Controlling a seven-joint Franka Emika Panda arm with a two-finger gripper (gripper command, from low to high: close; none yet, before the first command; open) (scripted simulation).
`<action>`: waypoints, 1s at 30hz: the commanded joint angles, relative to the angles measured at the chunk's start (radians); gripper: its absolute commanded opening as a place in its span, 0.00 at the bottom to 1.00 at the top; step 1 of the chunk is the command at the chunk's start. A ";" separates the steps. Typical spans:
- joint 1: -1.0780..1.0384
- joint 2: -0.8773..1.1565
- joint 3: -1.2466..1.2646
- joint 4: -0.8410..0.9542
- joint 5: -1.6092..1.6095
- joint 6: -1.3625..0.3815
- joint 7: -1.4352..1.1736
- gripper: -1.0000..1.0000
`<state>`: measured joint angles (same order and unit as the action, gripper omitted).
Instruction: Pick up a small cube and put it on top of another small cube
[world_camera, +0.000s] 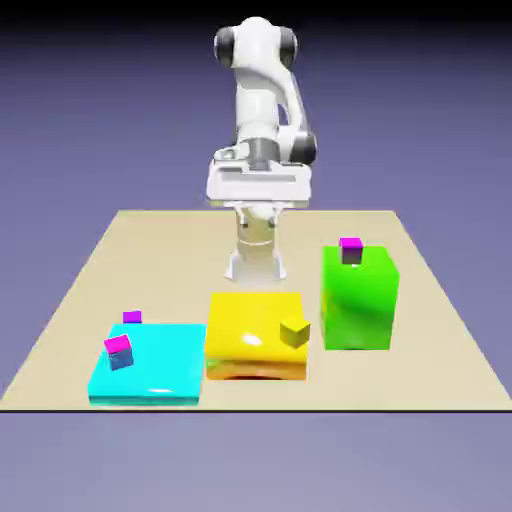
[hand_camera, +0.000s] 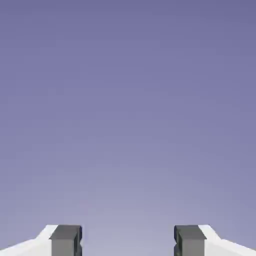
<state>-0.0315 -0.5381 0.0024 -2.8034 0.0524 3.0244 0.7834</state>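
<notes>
Several small cubes show in the exterior view. A magenta-topped cube (world_camera: 118, 351) rests on the cyan slab (world_camera: 160, 370). Another magenta cube (world_camera: 132, 317) lies just behind that slab. A small yellow cube (world_camera: 294, 332) sits on the yellow block (world_camera: 245, 325), and a magenta-topped cube (world_camera: 350, 249) tops the tall green block (world_camera: 360, 300). My hand (world_camera: 258, 183) hangs high at the table's far side, well away from every cube. In the hand view my gripper (hand_camera: 127, 241) is open; its grey fingertips (hand_camera: 66, 240) stand wide apart with only the blue-violet backdrop between them.
The cyan slab, yellow block and green block stand in a row near the table's front edge (world_camera: 250, 407). The green block is the tallest. The robot's base (world_camera: 255, 262) rises behind the yellow block.
</notes>
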 joint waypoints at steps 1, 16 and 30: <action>-0.036 0.027 0.002 0.005 0.044 -0.010 0.035 0.50; -0.578 0.424 0.032 0.087 0.696 -0.168 0.563 0.50; -0.923 0.784 0.075 0.197 1.247 -0.237 0.785 0.50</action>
<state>-0.9544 0.2463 0.0770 -2.6063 1.2989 2.7870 1.5685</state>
